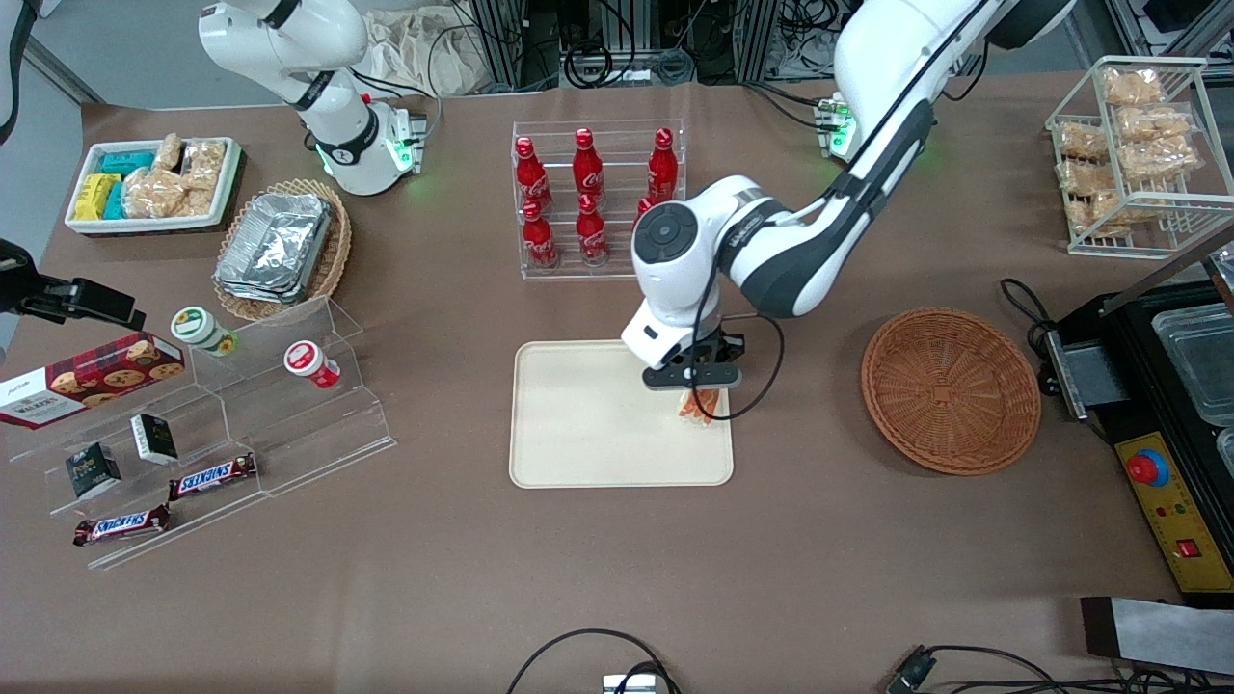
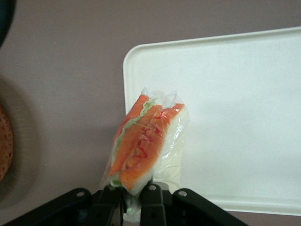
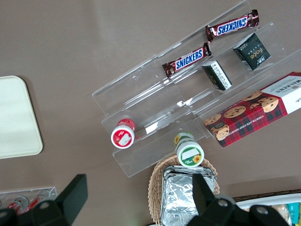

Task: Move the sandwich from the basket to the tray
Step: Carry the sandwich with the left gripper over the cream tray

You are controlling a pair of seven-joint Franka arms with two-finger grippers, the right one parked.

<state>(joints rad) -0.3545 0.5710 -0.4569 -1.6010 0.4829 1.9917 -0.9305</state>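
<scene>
Brown table, gripper (image 1: 696, 392) holding sandwich (image 2: 141, 146) over tray (image 1: 578, 424)

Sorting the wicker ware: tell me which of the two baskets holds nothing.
The round reddish-brown basket, beside the tray where the pincer grips the sandwich; the paler oval basket holds foil containers.

White arm with dark grey joints, black hand (image 1: 696, 386), black cable.

Workbench, brown matte table cover (image 1: 598, 578), even overhead light, soft shadows.
At the edge farthest from the front camera: grey floor (image 1: 125, 48), aluminium frame legs (image 1: 501, 39) and tangled black cables (image 1: 617, 58). Black control box with a red button (image 1: 1147, 468) at the working arm's end; a loose cable loop (image 1: 588, 655) at the near edge.
</scene>
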